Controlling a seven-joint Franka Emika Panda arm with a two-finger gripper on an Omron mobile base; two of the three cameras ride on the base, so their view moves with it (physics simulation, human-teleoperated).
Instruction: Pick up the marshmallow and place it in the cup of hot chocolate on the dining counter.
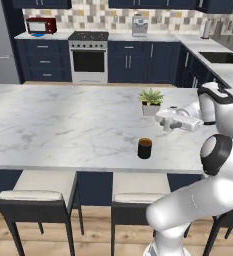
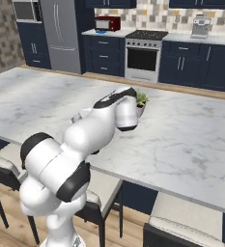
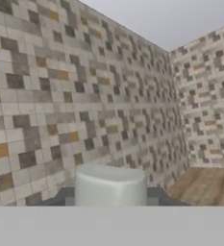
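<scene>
The white marshmallow (image 3: 110,185) sits between my two dark fingertips (image 3: 61,194) in the hand view, so my gripper (image 3: 110,201) is shut on it. In the left base view my gripper (image 1: 167,127) hovers above the dining counter (image 1: 63,125), pointing sideways to the left, a little up and to the right of the dark cup of hot chocolate (image 1: 145,148). The cup stands upright near the counter's front edge. In the right base view my arm hides the cup, over the same counter (image 2: 191,135).
A potted plant (image 1: 151,101) (image 2: 142,99) stands just behind the gripper, close to my arm. Stools (image 1: 38,192) line the counter's near side. A stove (image 1: 88,55), red microwave (image 1: 41,25) and sink (image 1: 220,57) lie beyond.
</scene>
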